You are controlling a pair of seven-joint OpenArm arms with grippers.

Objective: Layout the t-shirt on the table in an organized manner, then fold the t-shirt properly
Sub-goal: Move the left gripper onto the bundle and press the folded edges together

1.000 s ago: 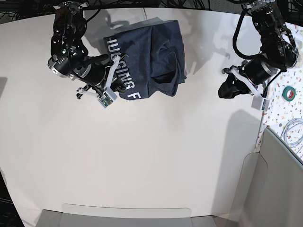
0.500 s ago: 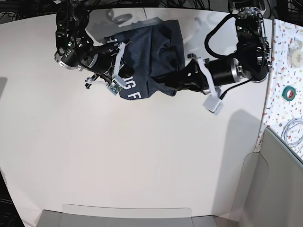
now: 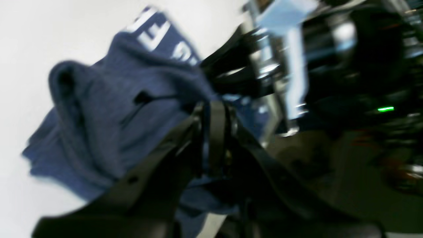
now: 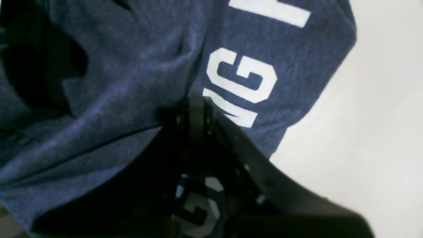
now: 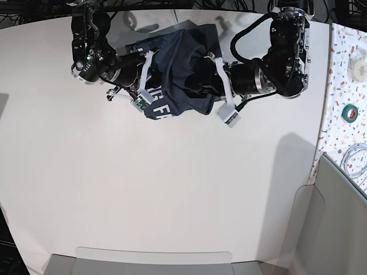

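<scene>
The dark navy t-shirt with white block letters is bunched at the far middle of the off-white table. My right gripper comes in from the left and is shut on it. In the right wrist view the black fingers pinch a fold of the t-shirt beside the letters "NG". From the right, my left gripper is also shut on the cloth. The left wrist view is blurred, but its fingers clamp the t-shirt at a raised fold, with the table behind.
A speckled side surface at the right holds a green tape roll and a coiled white cable. A grey panel stands at the near right and a flat grey tray lies along the front edge.
My left arm swung in from the right side to the shirt and shut on its right part. The right gripper stayed shut on the lettered edge and shifted slightly toward the middle.
</scene>
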